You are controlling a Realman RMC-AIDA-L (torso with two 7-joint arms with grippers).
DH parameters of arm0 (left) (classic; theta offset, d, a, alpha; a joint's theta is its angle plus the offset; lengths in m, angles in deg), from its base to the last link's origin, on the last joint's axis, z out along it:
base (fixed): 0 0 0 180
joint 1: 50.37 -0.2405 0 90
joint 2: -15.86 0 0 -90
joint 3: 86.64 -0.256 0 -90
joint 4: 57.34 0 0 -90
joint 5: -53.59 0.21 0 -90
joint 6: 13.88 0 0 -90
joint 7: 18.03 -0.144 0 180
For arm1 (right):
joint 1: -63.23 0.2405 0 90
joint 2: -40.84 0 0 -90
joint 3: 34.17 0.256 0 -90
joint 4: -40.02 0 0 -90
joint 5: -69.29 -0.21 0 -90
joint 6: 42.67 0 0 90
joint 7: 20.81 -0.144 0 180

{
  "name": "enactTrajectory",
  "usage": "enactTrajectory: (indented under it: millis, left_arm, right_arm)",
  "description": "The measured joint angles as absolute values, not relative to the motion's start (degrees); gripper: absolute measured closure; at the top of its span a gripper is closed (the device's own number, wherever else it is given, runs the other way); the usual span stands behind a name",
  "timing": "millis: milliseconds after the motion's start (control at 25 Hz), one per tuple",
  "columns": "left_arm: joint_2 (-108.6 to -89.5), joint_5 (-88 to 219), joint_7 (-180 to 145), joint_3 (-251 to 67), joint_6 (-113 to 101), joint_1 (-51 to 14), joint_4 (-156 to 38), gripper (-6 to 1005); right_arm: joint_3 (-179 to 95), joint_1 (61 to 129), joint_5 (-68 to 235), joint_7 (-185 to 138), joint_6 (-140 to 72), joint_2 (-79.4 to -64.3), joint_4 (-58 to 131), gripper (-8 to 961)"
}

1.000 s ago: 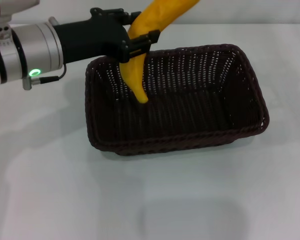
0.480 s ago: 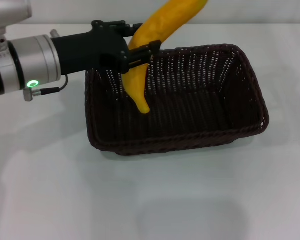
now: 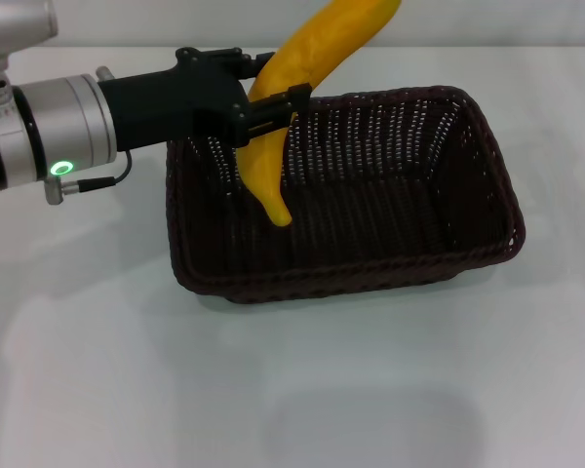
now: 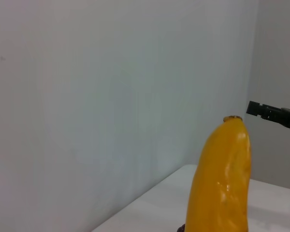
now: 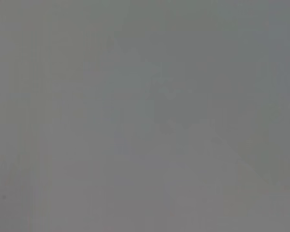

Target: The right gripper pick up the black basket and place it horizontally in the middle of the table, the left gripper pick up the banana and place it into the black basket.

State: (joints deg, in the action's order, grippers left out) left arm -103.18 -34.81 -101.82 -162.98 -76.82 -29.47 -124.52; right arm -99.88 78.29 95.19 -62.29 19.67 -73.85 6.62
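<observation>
The black basket (image 3: 370, 210) lies lengthwise across the middle of the white table (image 3: 292, 390). My left gripper (image 3: 265, 96) reaches in from the left over the basket's left end and is shut on the banana (image 3: 292, 78). The banana stands steeply tilted, its lower tip down inside the basket's left part, its upper end out of the top of the head view. The banana's end also shows in the left wrist view (image 4: 222, 179). My right gripper is out of the head view; the right wrist view shows only a blank grey surface.
A small black part (image 4: 273, 114) shows far off in the left wrist view against a pale wall. The table runs on bare around the basket.
My left gripper has lowered the banana a little, so its tip sits deeper in the basket's left part. The basket has not moved.
</observation>
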Motion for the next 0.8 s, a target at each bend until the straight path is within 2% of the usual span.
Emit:
enactTrajectory:
  millis: [440,800]
  left_arm:
    - [-103.27,-35.3,-101.0,-161.1,-77.1,-30.2,-125.0,441]
    - [-103.15,-35.7,-100.2,-160.4,-77.0,-30.4,-124.9,224]
  right_arm:
    - [-100.2,78.0,95.0,-62.3,20.0,-73.85,6.6,215]
    - [-100.2,78.0,95.1,-62.3,20.1,-73.85,6.6,215]
